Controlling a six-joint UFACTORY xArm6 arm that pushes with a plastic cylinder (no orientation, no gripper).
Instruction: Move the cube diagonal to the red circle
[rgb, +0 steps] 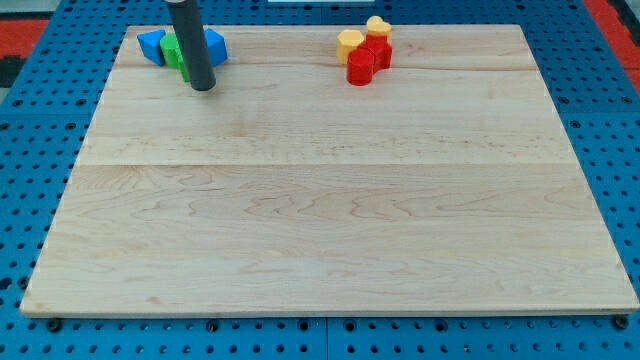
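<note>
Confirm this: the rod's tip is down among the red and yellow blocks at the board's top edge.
Not right. The camera view shows my tip by the blue blocks and green block at the view's top left. The red blocks and yellow blocks sit apart, further right.

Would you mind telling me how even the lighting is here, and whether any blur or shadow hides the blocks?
Camera view: light is soft and even over the board, without hard glare; my tip casts only a faint shadow; the rod hides part of the green block and blue blocks; the red blocks and yellow blocks look slightly soft.
</note>
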